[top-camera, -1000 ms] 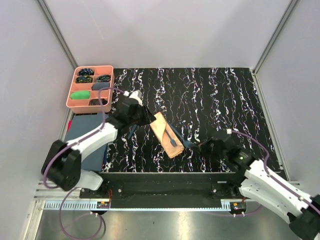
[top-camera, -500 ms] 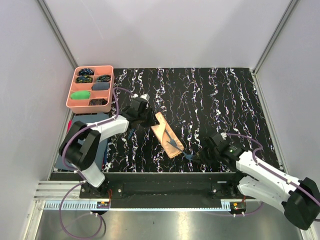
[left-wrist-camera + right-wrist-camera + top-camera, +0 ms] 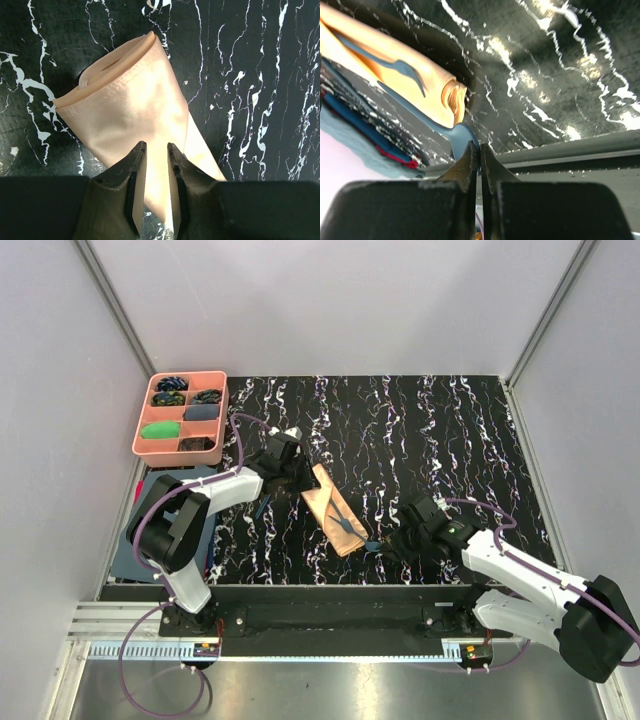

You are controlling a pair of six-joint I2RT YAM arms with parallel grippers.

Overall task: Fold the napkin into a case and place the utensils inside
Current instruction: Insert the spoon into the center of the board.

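The peach-orange case (image 3: 330,505) lies slantwise on the black marbled table as a narrow folded pouch. My left gripper (image 3: 300,480) is at its far end, and in the left wrist view its jaws (image 3: 156,150) stand slightly open over the fabric (image 3: 135,100). A dark blue fork (image 3: 343,516) lies along the case. My right gripper (image 3: 388,540) sits at the case's near end. It (image 3: 480,147) is shut on the bowl of the dark blue spoon (image 3: 461,136), whose handle runs over the case (image 3: 415,87).
A pink compartment tray (image 3: 143,440) with small coloured bundles stands at the far left. A dark blue-grey cloth (image 3: 150,530) lies by the left arm's base. Another slim dark blue piece (image 3: 263,506) lies beside the left arm. The table's front rail (image 3: 560,150) runs just in front of the right gripper.
My right gripper has moved down at the case's near end with the spoon. The left gripper has shifted slightly right along the case's far end.
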